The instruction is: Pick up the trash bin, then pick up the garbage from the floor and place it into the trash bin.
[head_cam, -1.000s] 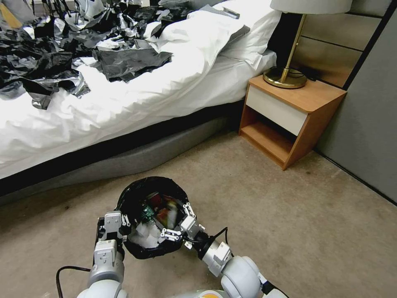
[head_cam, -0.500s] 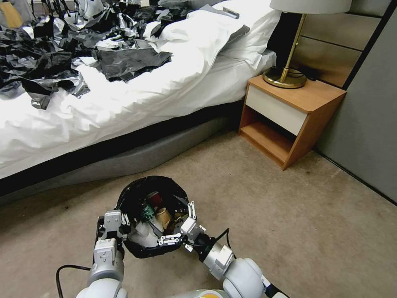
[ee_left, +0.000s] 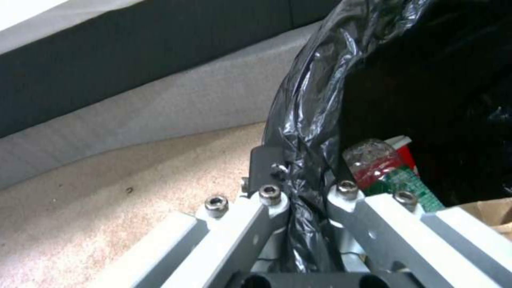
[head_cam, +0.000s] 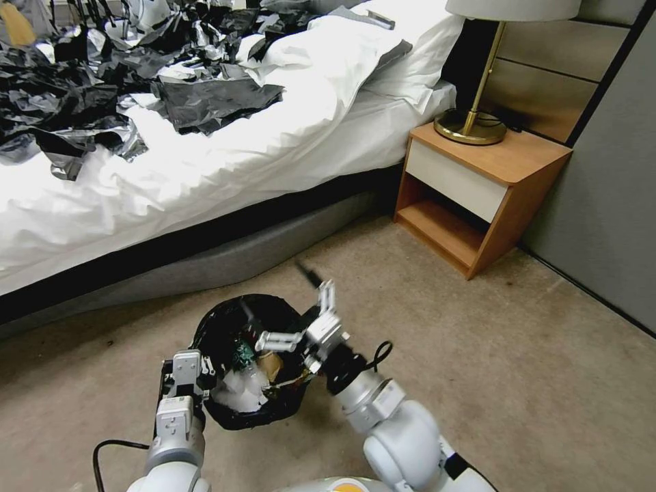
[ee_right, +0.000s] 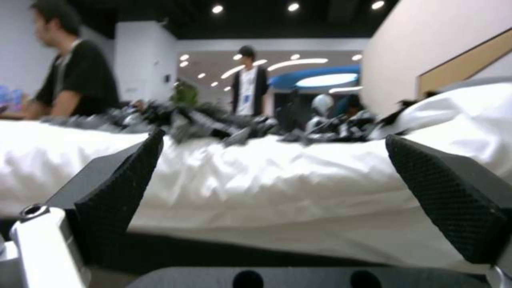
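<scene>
The right pincer (head_cam: pixel 298 316) has lifted out of the trash bin (head_cam: pixel 225 328), spread wide and empty; its litter (head_cam: pixel 263 362) lies inside. The left pincer (head_cam: pixel 195 374) stays clenched on the rim, bin held just over the floor (head_cam: pixel 478 383)

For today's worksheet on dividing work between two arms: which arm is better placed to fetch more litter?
Probably the right. The right gripper hangs open and empty above the trash bin, while the left gripper is shut on the bin's bag-lined rim, holding it.
</scene>
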Tool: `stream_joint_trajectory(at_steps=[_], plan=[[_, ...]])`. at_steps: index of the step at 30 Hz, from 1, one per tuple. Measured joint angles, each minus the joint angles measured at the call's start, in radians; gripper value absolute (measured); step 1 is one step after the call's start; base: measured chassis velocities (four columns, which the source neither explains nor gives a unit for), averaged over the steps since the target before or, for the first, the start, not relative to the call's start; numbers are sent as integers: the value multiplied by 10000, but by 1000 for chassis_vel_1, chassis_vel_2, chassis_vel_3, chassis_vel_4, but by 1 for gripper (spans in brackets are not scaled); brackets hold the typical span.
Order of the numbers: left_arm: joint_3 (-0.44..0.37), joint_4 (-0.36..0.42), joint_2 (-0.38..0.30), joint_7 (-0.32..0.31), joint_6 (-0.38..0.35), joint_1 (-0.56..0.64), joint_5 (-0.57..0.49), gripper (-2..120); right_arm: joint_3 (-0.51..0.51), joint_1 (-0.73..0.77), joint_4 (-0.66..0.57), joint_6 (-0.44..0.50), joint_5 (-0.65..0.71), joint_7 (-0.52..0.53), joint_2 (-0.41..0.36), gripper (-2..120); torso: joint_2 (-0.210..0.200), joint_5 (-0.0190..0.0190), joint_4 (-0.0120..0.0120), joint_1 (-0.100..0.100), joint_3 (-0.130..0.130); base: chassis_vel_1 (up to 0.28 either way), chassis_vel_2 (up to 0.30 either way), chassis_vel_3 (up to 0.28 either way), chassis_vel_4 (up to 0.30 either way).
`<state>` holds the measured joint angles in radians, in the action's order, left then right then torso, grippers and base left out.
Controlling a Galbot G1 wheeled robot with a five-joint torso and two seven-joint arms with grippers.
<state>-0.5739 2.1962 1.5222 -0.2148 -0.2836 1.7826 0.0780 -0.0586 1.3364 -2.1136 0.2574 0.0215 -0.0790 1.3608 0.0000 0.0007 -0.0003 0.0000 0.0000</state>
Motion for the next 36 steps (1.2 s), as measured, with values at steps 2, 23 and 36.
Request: stream_joint_trajectory(at_steps=[2, 23, 36], plan=[[-6, -5, -1, 0, 1, -3, -1, 1, 168, 167, -238, -5, 3, 198, 64, 100, 0, -2, 1, 0, 0, 0, 0, 0, 0], [-105, 87, -56, -23, 2, 45, -294, 1, 3174, 1883, -757, 1004, 148, 1241, 596, 100, 0, -8, 2, 0, 0, 0, 0, 0, 0], [-168, 235, -43, -12, -22, 141, -311, 1, 3428, 2153, 128, 1560, 33, 1293, 799, 100, 0, -7, 3, 0, 0, 0, 0, 0, 0]])
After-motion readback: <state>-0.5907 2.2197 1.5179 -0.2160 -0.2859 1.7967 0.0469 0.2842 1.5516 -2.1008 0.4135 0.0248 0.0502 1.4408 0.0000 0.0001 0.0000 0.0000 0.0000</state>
